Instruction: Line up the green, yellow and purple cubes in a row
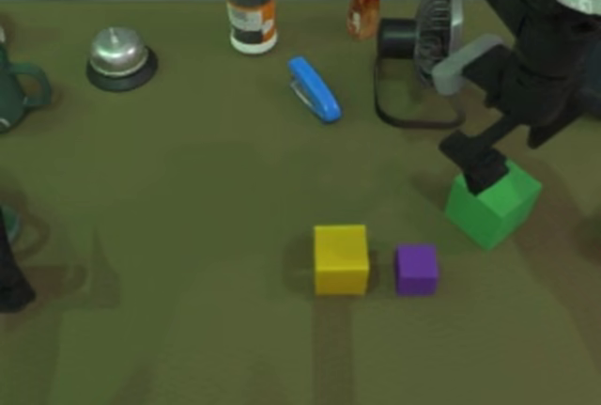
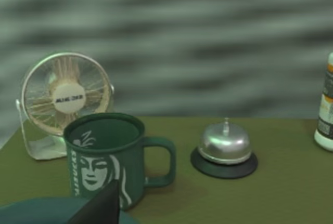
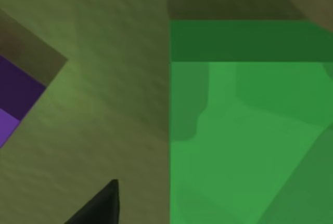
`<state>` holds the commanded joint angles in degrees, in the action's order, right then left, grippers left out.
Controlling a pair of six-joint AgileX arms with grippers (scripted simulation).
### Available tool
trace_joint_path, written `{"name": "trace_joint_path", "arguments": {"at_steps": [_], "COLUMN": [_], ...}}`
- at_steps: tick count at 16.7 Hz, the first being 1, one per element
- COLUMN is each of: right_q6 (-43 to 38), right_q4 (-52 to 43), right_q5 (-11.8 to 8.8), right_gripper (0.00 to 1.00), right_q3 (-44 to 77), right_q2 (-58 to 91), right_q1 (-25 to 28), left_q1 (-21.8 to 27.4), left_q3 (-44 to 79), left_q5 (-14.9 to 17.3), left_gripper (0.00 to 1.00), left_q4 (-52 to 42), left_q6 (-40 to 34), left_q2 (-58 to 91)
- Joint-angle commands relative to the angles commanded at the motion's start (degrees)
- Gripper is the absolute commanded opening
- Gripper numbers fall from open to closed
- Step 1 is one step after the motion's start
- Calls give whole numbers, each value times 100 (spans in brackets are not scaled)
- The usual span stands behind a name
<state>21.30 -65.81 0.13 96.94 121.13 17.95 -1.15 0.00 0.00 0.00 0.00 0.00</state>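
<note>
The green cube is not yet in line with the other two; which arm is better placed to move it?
Right. The right gripper is directly over the green cube, at the table's right. The left arm sits at the far left edge, beyond the yellow cube and purple cube.

Three cubes (image 1: 341, 258), two fans (image 1: 427, 34), one bell (image 1: 119, 55).
</note>
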Motion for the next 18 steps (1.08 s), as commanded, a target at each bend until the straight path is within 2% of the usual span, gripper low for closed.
{"name": "trace_joint_path", "arguments": {"at_steps": [5, 12, 17, 18], "right_q6": [6, -17, -18, -18], "right_q4": [238, 1676, 1747, 1747], "right_q5": [1, 6, 6, 6], "right_gripper": [100, 100, 100, 92], "right_q3": [-173, -1029, -1080, -1080], "right_q2": [80, 629, 667, 667], "right_q1": [-12, 8, 9, 9], "left_q1": [0, 0, 0, 0], "left_q3": [0, 0, 0, 0], "left_q5": [0, 0, 0, 0], "left_gripper": [100, 100, 100, 100], "left_q4": [0, 0, 0, 0], "left_q6": [0, 0, 0, 0], "left_q2": [0, 0, 0, 0]}}
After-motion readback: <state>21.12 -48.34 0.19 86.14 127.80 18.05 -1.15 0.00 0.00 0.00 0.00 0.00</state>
